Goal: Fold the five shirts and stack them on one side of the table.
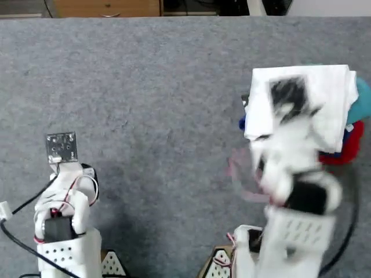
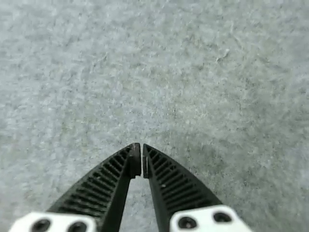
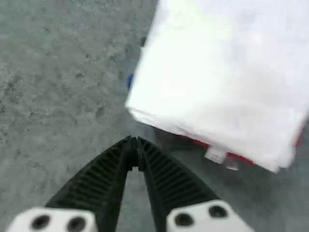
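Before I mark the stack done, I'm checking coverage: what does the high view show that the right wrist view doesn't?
High view's extras: the left arm over the grey table, a teal shirt edge in the stack, a wooden cabinet beyond it. Right wrist view's extras: the right gripper seen shut beside the stack, and a tag at its edge. Shared: the folded white shirt on top, red shirt and blue shirt beneath, the table.

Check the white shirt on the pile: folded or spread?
Folded: the white shirt lies as a compact rectangle with layered edges atop the coloured shirts.
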`<state>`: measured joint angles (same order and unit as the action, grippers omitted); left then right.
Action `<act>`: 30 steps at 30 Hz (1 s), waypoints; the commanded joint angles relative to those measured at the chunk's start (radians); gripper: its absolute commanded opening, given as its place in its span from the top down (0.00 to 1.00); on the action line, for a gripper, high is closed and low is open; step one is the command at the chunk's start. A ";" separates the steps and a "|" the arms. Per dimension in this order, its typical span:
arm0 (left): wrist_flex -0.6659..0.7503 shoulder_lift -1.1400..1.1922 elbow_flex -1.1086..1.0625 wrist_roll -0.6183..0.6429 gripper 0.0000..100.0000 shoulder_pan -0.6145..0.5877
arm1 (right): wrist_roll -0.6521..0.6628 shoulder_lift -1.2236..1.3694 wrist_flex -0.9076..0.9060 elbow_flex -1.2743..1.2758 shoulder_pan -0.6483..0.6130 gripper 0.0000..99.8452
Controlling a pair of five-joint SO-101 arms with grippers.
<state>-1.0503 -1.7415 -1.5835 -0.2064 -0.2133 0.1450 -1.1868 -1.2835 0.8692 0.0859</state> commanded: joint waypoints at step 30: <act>0.015 -0.073 -0.107 0.002 0.97 0.012 | -0.170 -0.647 0.002 0.823 -0.050 1.00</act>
<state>-1.0426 -1.8136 -1.6786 -0.2064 -0.2102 -0.0192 -1.8082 -1.2804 1.6916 0.0445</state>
